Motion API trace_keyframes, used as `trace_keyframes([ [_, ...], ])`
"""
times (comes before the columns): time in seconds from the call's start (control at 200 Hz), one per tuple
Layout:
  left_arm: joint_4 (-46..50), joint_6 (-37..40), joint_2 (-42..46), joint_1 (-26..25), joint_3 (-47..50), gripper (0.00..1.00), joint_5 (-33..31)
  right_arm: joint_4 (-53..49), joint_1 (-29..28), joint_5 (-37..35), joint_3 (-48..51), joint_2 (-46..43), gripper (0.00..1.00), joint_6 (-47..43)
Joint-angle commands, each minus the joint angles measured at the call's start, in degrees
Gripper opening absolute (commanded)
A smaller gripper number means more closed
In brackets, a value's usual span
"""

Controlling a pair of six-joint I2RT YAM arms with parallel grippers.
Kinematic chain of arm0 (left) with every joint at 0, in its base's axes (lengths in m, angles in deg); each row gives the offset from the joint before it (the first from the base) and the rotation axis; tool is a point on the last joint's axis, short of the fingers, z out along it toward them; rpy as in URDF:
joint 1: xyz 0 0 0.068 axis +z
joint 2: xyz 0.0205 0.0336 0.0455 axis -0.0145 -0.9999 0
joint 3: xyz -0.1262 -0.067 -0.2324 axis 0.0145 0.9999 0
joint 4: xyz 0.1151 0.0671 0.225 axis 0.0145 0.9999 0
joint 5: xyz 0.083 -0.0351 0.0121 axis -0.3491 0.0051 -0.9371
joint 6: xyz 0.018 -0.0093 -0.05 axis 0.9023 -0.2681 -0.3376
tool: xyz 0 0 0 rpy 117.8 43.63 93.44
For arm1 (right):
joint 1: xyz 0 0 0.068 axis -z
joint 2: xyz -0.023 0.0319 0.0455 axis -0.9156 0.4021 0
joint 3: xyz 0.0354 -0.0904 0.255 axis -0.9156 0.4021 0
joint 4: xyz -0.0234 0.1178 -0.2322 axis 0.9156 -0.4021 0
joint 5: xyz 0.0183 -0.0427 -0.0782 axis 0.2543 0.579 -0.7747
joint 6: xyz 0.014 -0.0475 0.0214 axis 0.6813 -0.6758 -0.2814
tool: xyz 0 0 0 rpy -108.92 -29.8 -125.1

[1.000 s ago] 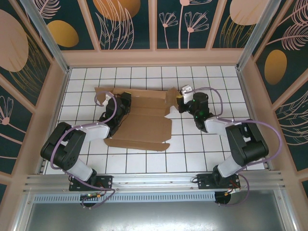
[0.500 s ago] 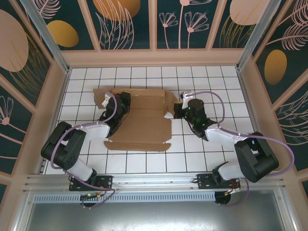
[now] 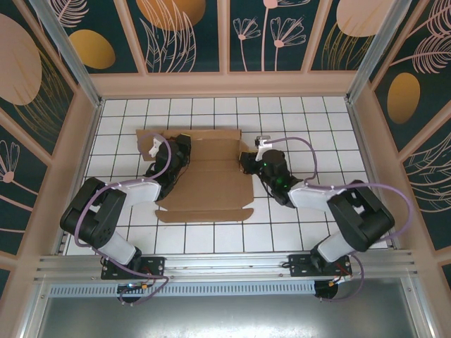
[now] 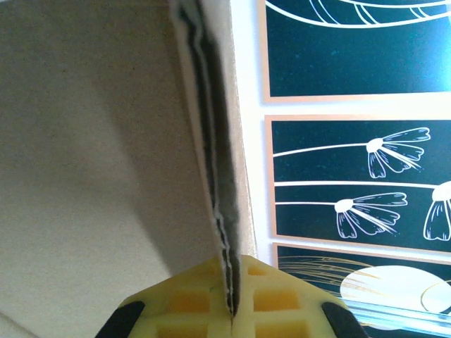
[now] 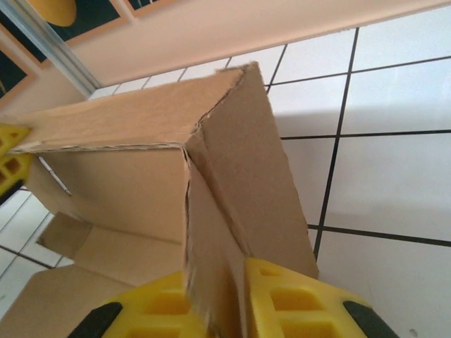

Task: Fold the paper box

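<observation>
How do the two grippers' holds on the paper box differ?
The left gripper pinches a wall edge of the paper box, pads nearly touching; the right gripper straddles a folded corner, pads farther apart. The left gripper works the box's left end, the right gripper its right end. Both have yellow pads.

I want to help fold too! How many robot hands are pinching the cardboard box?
2. The left hand pinches the back wall of the paper box; the right hand pinches its right wall.
</observation>
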Motion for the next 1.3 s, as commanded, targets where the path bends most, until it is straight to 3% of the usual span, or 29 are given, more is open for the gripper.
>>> trace_keyframes([
  [0.0,5.08,-0.04,-1.17,-0.24,2.24,0.0,2.25,7.71,0.03,0.54,-1.35,4.2,0.21,-1.57],
  [0.065,5.35,0.19,-0.7,-0.22,2.34,0.0,2.03,7.45,0.03,3.81,-2.13,4.16,0.26,-3.95],
  [0.25,5.97,1.4,0.62,-0.24,2.67,0.0,1.22,-1.2,0.08,14.66,0.1,-5.76,0.52,-13.63],
  [0.345,5.84,1.64,0.58,-0.23,2.78,0.0,1.02,-6.5,0.73,18.56,1.99,-13.31,0.58,-18.08],
  [0.46,5.53,1.86,-0.03,-0.17,2.6,0.0,1.04,-2.3,4.52,17.79,7.5,-21.4,0.61,-19.3],
  [0.57,5.19,2.02,-0.49,-0.24,2.56,0.0,1.37,1.83,14.12,17.73,9.3,-24.05,0.57,-11.24],
  [0.691,5.18,2.68,-0.34,-0.22,2.52,0.0,1.47,-5.23,19.51,7.56,3.75,-20.05,0.45,-8.7],
  [0.761,5.33,3.06,-0.06,-0.22,2.43,0.0,1.29,-8.26,22.01,2.53,0.55,-16.98,0.44,-7.42],
  [0.916,5.1,3.16,-0.23,-0.23,2.44,0.0,1.28,-14.89,26.72,7.02,-9.47,-4.79,0.43,-11.6],
  [1.071,5.0,2.93,-0.58,-0.22,1.98,0.0,1.72,-26.27,25.89,18.24,-19.1,5.93,0.39,-23.66],
  [1.226,5.09,2.92,-0.5,-0.22,1.98,0.0,1.68,-20.59,18.38,24.82,-11.77,3.2,0.36,-37.54],
  [1.296,5.02,2.93,-0.41,-0.22,1.99,0.0,1.72,-18.21,15.69,26.5,-9.03,1.35,0.36,-39.38],
])
